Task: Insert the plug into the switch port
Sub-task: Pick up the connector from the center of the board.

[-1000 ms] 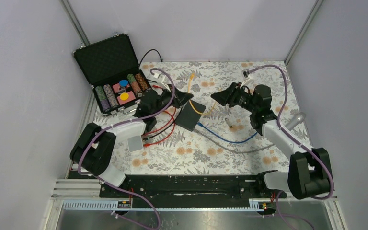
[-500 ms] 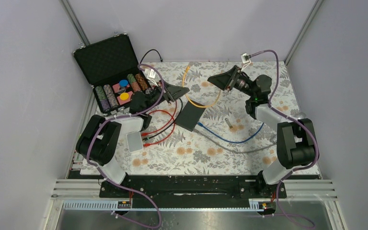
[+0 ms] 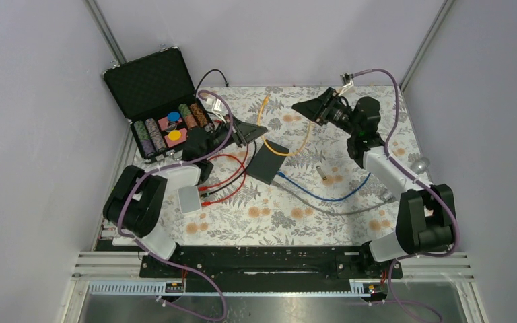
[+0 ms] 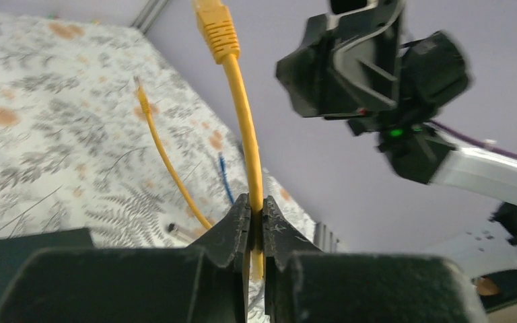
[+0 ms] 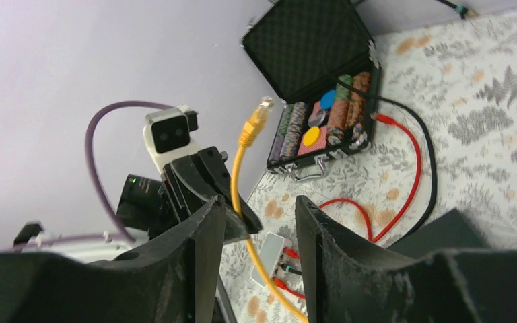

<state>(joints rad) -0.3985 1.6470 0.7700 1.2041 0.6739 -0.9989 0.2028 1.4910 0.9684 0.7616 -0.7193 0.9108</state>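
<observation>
Plug [image 4: 215, 27] stands above left claw [image 4: 256, 215], clamped on yellow cable [image 4: 246, 128]; right claw [image 5: 259, 215] gapes.

The surface [image 3: 276, 217] is white, printed with grey ferns and orange blossoms. The cable [image 4: 246, 128] and its plug [image 4: 214, 23] are yellow, the switch [image 3: 267, 163] plain black. One blue cord [image 3: 316, 196], one grey cord [image 3: 340, 213], red leads [image 5: 417, 165]. The case [image 3: 151, 84] is black, its chips [image 5: 323, 121] blue, yellow, pink, green and brown.

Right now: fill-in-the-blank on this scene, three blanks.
The cable clamped in the left gripper is ____.
The right gripper is ____ and holds nothing.
The chip case stands open in the back-____ corner of the table.
Missing: yellow; open; left.
</observation>
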